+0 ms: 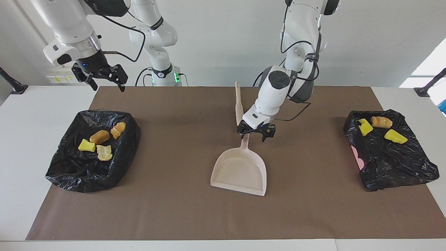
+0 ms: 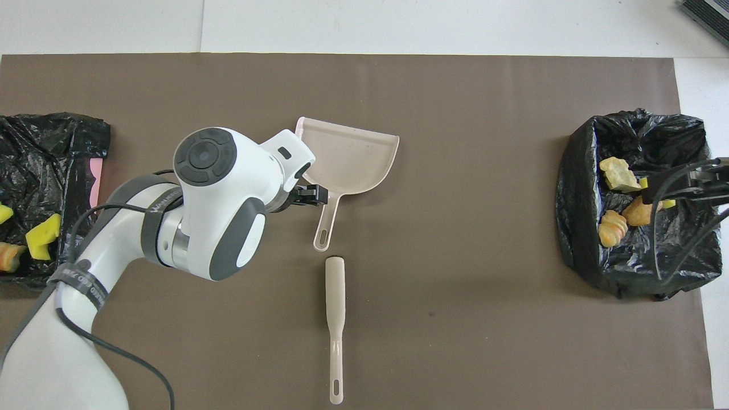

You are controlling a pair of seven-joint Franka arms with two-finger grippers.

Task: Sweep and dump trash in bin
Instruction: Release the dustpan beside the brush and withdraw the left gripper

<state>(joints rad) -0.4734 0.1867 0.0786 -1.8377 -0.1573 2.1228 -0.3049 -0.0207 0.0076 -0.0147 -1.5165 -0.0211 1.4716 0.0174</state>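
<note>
Fingertips of my left gripper (image 1: 256, 131) stand apart, jaws open and holding nothing, well above the table by the handle of the dustpan (image 1: 241, 171) where it meets the pan; from across the table I cannot tell whether a fingertip touches it. The dustpan lies flat on the brown mat (image 1: 181, 216), mouth pointing away from me, with bare mat all round its front lip. Just nearer to me than the handle's tip lies the brush (image 2: 335, 307), apart from it and in line with it. My right gripper (image 1: 104, 77) waits with jaws open, above the bin at its own end of the table. The trash (image 1: 100, 137) sits in two bag-lined bins: four lumps in the bin (image 1: 80, 174) at the right arm's end, three more (image 1: 381, 122) in the other bin (image 1: 397, 167) at the left arm's end.
</note>
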